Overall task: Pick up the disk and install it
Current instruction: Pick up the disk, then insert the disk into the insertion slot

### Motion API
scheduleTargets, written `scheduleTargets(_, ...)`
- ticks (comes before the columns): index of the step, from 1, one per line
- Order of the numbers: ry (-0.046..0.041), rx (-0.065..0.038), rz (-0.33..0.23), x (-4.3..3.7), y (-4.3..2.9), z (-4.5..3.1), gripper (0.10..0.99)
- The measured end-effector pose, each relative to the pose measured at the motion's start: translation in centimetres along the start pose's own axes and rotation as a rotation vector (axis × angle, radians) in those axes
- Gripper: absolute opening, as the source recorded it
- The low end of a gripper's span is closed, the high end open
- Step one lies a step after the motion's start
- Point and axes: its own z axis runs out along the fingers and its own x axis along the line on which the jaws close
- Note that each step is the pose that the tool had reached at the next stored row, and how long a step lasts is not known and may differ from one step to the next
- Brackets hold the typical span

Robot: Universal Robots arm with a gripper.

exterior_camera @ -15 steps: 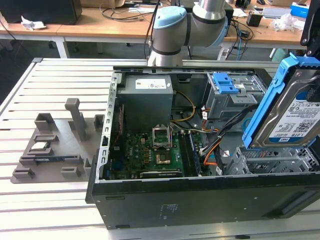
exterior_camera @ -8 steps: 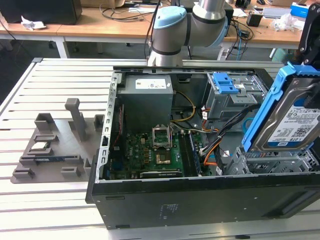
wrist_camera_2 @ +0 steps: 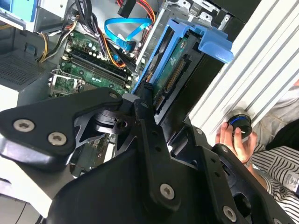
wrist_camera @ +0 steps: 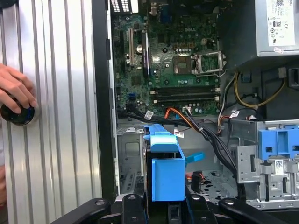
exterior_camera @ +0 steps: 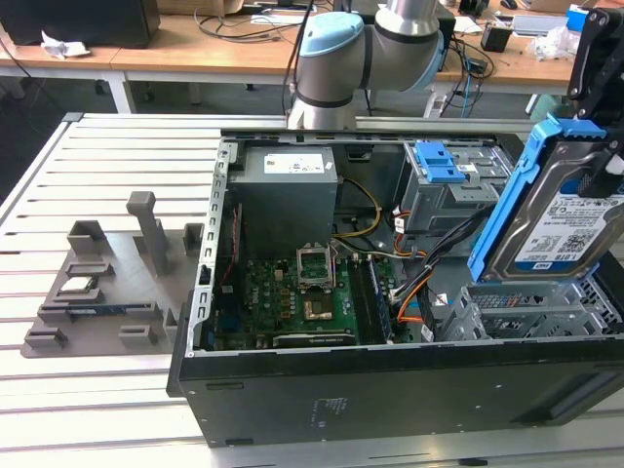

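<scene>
You see the disk point(exterior_camera: 561, 210) held up on edge at the exterior view's right, tilted, above the open computer case point(exterior_camera: 390, 390), over the metal bay point(exterior_camera: 526, 317) at that end of the case. Its white-and-blue label faces the camera and its blue frame runs round the edges. The gripper point(exterior_camera: 597, 88) comes down from the top corner of that view and its jaws pinch the disk by its upper end.

In the first wrist view you look straight down the disk point(wrist_camera: 164, 175) edge-on: the blue frame sits between the black fingers point(wrist_camera: 128, 207), with the metal bay point(wrist_camera: 131, 163) just beyond it. In the second wrist view the disk point(wrist_camera_2: 175, 60) shows its green underside and blue frame past the black fingers point(wrist_camera_2: 145, 100).

Inside the case you have the green motherboard point(exterior_camera: 292, 292), the grey power supply point(exterior_camera: 288, 190) and the blue-topped drive cage point(exterior_camera: 444, 180), with orange and black cables point(exterior_camera: 414, 278) between them.

On the slatted tabletop point(exterior_camera: 107, 156), at the exterior view's left, a grey holder point(exterior_camera: 107, 283) carries a small square chip point(exterior_camera: 78, 286).

A person's hand point(wrist_camera: 16, 91) rests on a round black knob point(wrist_camera: 18, 114) on the tabletop beside the case
</scene>
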Motion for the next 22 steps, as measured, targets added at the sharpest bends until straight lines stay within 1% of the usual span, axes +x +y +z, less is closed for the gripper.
scheduleTargets(5, 0.0055, 0.0, 0.0, -0.24, -0.84, 0.86, 0.361)
scheduleTargets(10, 0.0083, 0.0, 0.0, -0.28, -1.3, 1.53, 0.361)
scheduleTargets(12, 0.0082, 0.0, 0.0, -0.28, -1.3, 1.84, 0.361)
scheduleTargets(22, 0.0083, 0.0, 0.0, -0.28, -1.31, 1.92, 0.361)
